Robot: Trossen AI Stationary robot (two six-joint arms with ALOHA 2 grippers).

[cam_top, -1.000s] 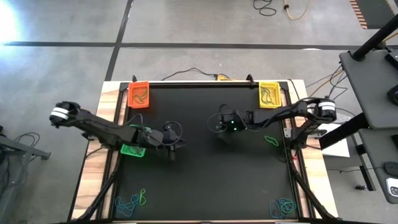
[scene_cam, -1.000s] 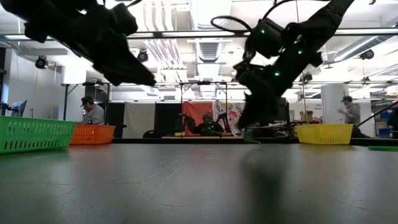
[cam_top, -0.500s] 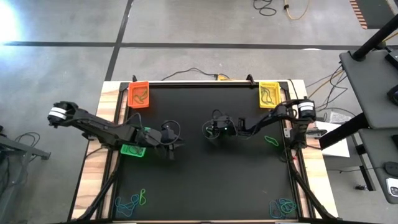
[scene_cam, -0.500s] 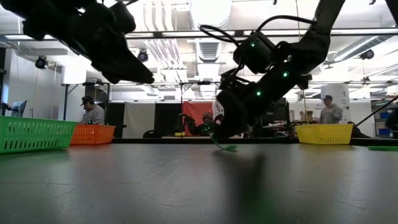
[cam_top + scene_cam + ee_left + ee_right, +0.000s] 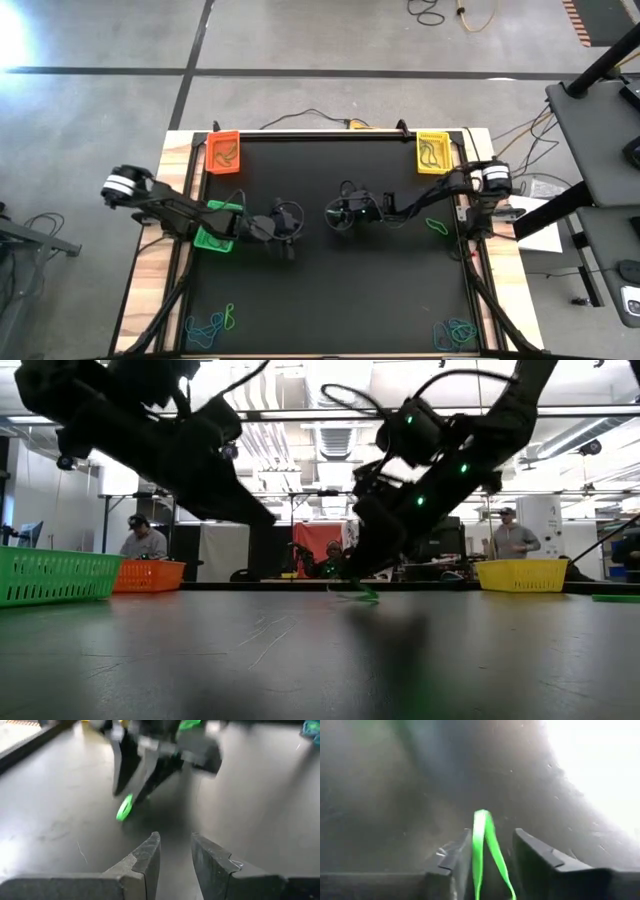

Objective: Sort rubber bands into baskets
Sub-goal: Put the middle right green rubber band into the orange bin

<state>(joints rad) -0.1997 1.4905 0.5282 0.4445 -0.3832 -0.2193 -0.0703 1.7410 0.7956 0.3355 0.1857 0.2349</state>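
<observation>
My right gripper point(image 5: 332, 216) is near the table's middle, open around a green rubber band point(image 5: 482, 845). The band also shows in the left wrist view point(image 5: 124, 808) and in the low view point(image 5: 358, 594). My left gripper point(image 5: 291, 240) is just to its left, beside the bright green basket point(image 5: 214, 226). It faces the right gripper, and its fingers point(image 5: 150, 852) stand a narrow gap apart and hold nothing. The orange basket point(image 5: 224, 152) and the yellow basket point(image 5: 433, 152) stand at the far corners with bands in them. My right gripper has the green band between its two open fingers point(image 5: 454, 854). A narrow loop of the band point(image 5: 481, 822) sticks out past the fingertips. The fingers slant down toward the table's left. The band hangs below them, its lower end point(image 5: 362, 597) at the table top.
Piles of green, blue and teal bands lie at the near left corner point(image 5: 210, 322) and the near right corner point(image 5: 455, 333). A single green band point(image 5: 437, 226) lies near the right edge. Black cables run along the far edge. People stand in the room behind the table.
My right gripper has carried the green band toward the table's left and down, so the band's lower end now reaches the table. My left gripper has moved toward the table's right, closing on the right gripper.
</observation>
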